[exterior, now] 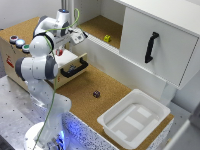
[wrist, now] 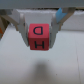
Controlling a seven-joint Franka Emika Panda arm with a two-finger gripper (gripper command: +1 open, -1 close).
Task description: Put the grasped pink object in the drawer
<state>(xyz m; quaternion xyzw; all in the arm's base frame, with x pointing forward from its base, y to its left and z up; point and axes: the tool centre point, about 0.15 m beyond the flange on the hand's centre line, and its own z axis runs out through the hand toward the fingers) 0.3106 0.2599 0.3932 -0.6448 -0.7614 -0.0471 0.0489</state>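
Note:
My gripper (wrist: pixel 39 31) is shut on a pink cube (wrist: pixel 38 36) with dark letters D and H on its faces; the fingers (wrist: pixel 22 30) press its two sides. In the exterior view the cube (exterior: pixel 59 52) is a small pink spot under my hand, just over the open drawer (exterior: pixel 66 61). The drawer has a pale cream front and a black bar handle (exterior: pixel 75 69). It is pulled out of a light wooden box (exterior: pixel 10 55) that carries coloured round buttons (exterior: pixel 20 43). The arm hides most of the drawer's inside.
A white plastic tub (exterior: pixel 134 117) stands at the exterior view's lower right. A small dark object (exterior: pixel 96 93) lies on the cork table. A yellow object (exterior: pixel 107 38) sits at the back. A big white cabinet door with a black handle (exterior: pixel 150 47) is at the right.

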